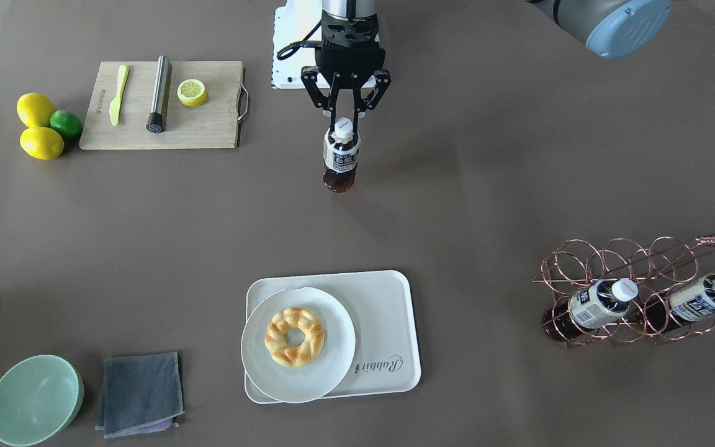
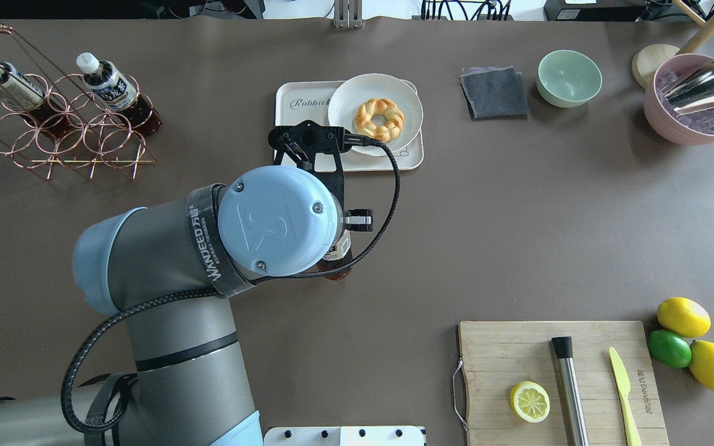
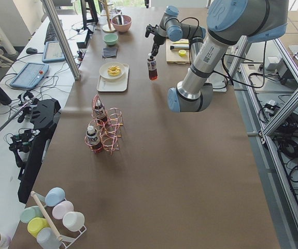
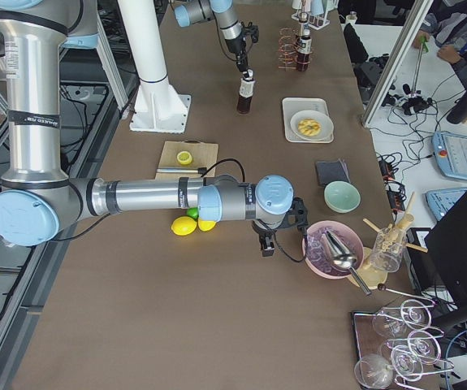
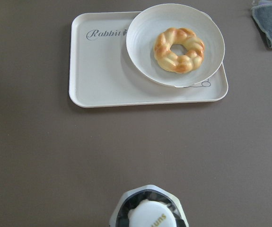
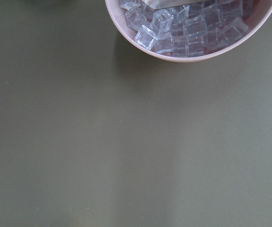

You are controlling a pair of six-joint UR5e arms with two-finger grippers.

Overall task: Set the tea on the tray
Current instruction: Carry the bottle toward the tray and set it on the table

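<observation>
My left gripper [image 1: 345, 121] is shut on the neck of a tea bottle [image 1: 340, 158] and holds it upright at mid-table on the robot's side. The bottle has a white cap, a printed label and dark brown drink, and its cap shows at the bottom of the left wrist view [image 5: 150, 215]. Its base is clear of the table. The cream tray [image 1: 388, 310] marked "Rabbit" lies farther out. My right gripper [image 4: 267, 242] hangs beside a pink bowl of ice cubes [image 4: 326, 248]; I cannot tell if it is open.
A white plate [image 1: 332, 366] with a ring pastry [image 1: 294, 336] covers half the tray. Two more tea bottles stand in a copper wire rack [image 1: 618, 261]. A cutting board [image 1: 208, 124], lemons, a green bowl [image 1: 35, 397] and a grey cloth [image 1: 140, 391] lie on the robot's right side.
</observation>
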